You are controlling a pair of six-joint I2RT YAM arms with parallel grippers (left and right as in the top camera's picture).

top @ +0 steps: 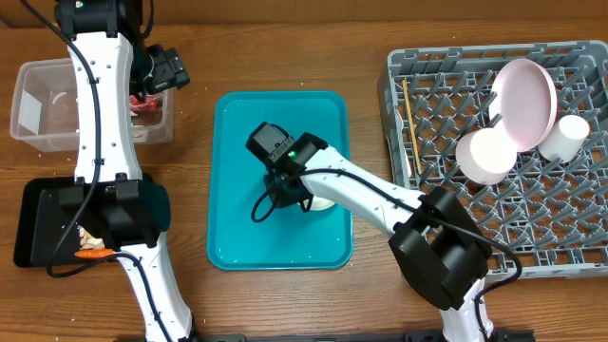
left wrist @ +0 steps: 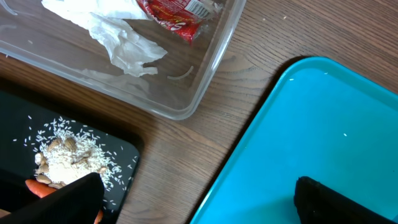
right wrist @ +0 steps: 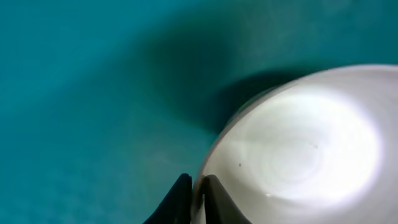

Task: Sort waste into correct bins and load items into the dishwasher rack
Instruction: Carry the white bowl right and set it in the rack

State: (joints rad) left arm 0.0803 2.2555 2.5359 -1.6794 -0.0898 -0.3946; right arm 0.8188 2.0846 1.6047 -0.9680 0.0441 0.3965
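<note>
The rim of a white bowl [right wrist: 298, 149] on the teal tray [top: 237, 190] is clamped by the right gripper [right wrist: 198, 202]. The left gripper [left wrist: 196, 190] is held apart, empty, above the right end of the clear tub [top: 38, 95], in which the napkin [left wrist: 118, 31] and wrapper [left wrist: 177, 15] lie.
</note>
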